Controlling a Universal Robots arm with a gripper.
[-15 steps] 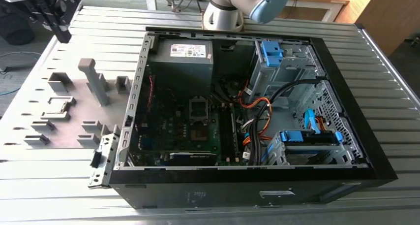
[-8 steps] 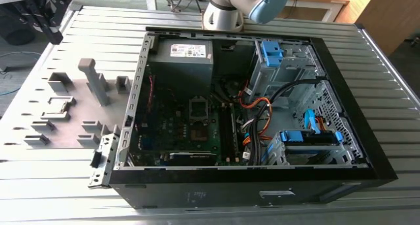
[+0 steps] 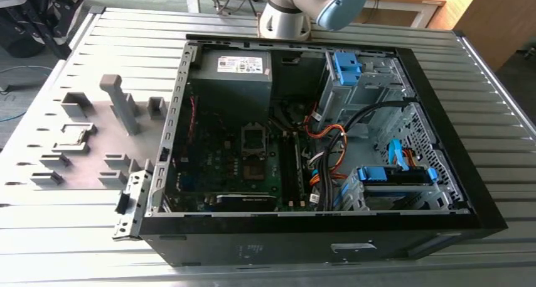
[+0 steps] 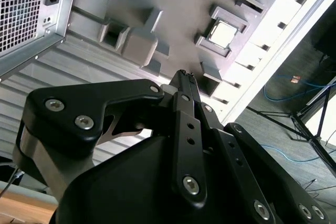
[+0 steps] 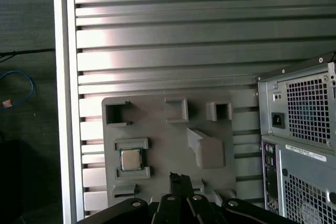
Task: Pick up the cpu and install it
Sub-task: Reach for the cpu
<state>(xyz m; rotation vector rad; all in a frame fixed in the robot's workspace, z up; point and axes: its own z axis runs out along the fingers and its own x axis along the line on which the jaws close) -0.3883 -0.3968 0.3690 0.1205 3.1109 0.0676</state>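
First wrist view: the cpu (image 5: 130, 159) is seen cradled in a grey holder (image 5: 131, 143), near the closed, empty tool (image 5: 180, 177).

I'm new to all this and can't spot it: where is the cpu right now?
The cpu sits in a square holder frame on the grey fixture plate, to the exterior view's left of the open computer case.

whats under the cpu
The cpu sits in a grey holder frame on the grey plate, which lies on the slatted table. The frame's floor beneath the chip is covered.
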